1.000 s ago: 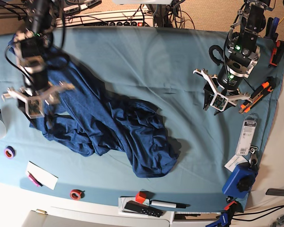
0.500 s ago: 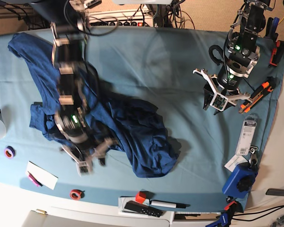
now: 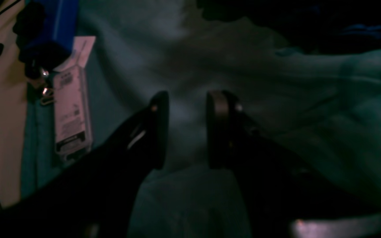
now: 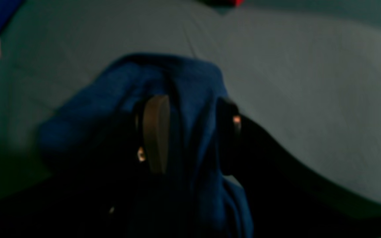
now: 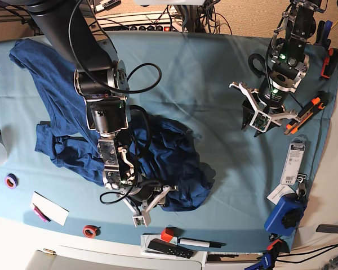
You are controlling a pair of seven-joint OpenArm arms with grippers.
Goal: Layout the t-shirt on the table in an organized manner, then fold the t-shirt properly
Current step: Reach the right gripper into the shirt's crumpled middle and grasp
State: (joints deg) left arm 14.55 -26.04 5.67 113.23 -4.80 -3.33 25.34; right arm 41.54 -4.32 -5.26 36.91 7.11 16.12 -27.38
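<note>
The t-shirt is found bunched and wrinkled on the left half of the table in the base view, one part being stretched toward the far left corner and the bulk being heaped near the front edge. The right gripper is positioned at the front edge of that heap. In the right wrist view, a fold of the t-shirt is seen between the fingers, the jaws being still part open. The left gripper is held above bare table well apart from the t-shirt. In the left wrist view its fingers are seen parted, with only the table cover between them and nothing held. A packaged item is noted near the table's edge, beside a blue object.
</note>
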